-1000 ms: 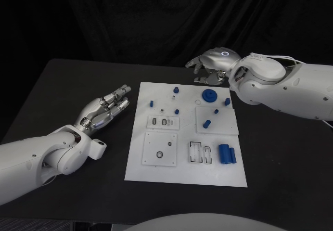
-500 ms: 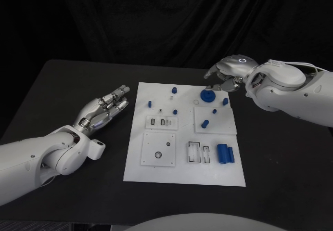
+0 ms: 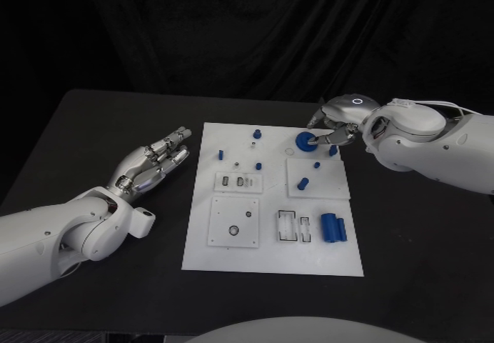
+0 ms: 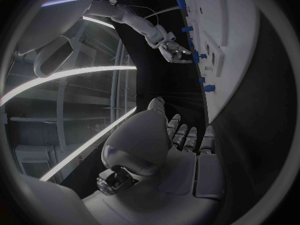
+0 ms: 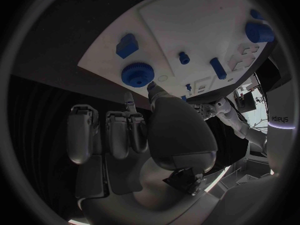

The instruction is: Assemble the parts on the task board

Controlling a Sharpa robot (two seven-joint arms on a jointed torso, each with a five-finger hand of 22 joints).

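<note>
Robotics lab or test cell. Black table [image 3: 93,136] against a black curtain backdrop [image 3: 226,43], set up as a staged bench. White task board [image 3: 270,250] lying flat on it, with small blue parts [image 3: 331,227] arranged on it. The left wrist view shows long strip lights [image 4: 75,75] and metal framing overhead, an industrial indoor room.

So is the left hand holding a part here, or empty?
Empty. The left hand hovers open above the black table beside the task board, fingers stretched out with nothing between them.
</note>
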